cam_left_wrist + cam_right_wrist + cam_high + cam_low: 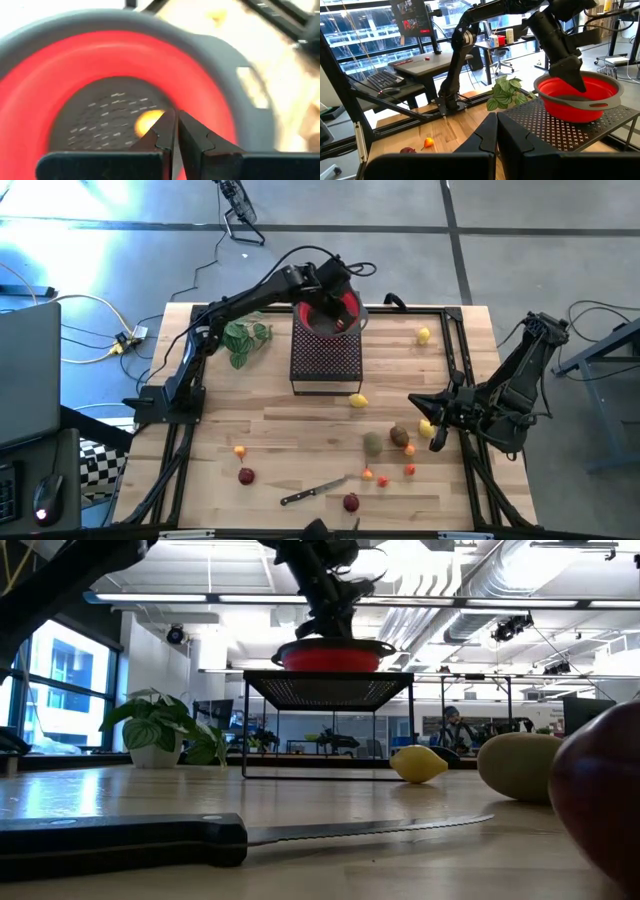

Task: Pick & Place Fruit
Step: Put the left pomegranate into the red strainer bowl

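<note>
In the high view, left to right: the left hand point(340, 315) hangs over the red bowl point(316, 317) at upper centre, fingers pressed together, holding nothing — an orange fruit point(148, 122) lies in the bowl. Most fruit point(373, 442) is scattered on the surface point(270, 430) at lower centre, so the job looks barely begun. The right hand point(437, 434) waits at right, fingers pressed together — empty.

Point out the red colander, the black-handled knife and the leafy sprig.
red colander point(547, 95), right wrist view, on its red outer wall.
black-handled knife point(120, 840), low view, on its black handle.
leafy sprig point(244, 340), high view, on its leaves.
</note>
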Controlling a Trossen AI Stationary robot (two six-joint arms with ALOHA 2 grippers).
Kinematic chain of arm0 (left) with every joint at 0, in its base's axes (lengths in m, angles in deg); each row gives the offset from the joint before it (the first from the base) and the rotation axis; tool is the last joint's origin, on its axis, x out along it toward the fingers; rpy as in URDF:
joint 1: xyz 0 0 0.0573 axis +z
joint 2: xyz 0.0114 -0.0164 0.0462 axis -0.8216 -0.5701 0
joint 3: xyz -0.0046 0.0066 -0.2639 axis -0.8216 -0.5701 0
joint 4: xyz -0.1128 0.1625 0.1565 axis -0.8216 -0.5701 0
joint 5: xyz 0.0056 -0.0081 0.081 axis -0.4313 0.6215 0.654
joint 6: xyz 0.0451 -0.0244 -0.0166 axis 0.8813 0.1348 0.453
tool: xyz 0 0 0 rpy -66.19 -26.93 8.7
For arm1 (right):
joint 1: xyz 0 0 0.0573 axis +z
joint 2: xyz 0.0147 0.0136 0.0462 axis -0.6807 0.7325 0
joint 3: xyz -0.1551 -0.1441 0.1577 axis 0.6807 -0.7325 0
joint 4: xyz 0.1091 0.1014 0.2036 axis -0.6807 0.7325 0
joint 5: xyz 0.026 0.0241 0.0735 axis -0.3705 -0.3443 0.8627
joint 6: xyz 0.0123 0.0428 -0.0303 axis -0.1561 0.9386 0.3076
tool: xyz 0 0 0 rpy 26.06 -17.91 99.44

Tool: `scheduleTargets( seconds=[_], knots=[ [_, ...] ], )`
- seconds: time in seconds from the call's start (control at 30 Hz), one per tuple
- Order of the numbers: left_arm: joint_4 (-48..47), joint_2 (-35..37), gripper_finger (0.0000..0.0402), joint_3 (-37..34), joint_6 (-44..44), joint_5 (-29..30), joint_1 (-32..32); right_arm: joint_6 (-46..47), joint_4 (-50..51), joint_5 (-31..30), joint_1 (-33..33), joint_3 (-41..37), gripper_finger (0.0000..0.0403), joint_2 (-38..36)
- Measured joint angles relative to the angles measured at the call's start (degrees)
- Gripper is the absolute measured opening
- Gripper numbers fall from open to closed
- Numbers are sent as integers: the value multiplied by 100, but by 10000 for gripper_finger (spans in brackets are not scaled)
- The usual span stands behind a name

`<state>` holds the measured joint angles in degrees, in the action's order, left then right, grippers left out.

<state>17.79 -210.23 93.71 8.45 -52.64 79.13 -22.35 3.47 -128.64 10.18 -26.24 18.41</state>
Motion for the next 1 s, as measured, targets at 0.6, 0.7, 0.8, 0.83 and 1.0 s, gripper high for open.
scheduleTargets(
  seconds=[0.6, 0.7, 0.8, 0.83, 1.0],
  knots=[
    [-69, 1345, 1, 2, 1072, -117, -1252, 90, -2, 0, 0, 0, 3, 0],
    [-103, 1488, 1, 2, 1203, -121, -1403, 125, 1, 0, 0, 0, 3, -1],
    [-239, 1540, 0, 4, 1304, -83, -1549, 137, 2, -1, 0, 0, 3, -2],
    [-329, 1540, 0, 2, 1302, -87, -1618, 146, 0, 0, 0, 0, 3, -2],
    [-427, 1519, 0, -2, 1299, 91, -2077, 151, 2, -2, 0, 2, 3, -2]
  ],
)
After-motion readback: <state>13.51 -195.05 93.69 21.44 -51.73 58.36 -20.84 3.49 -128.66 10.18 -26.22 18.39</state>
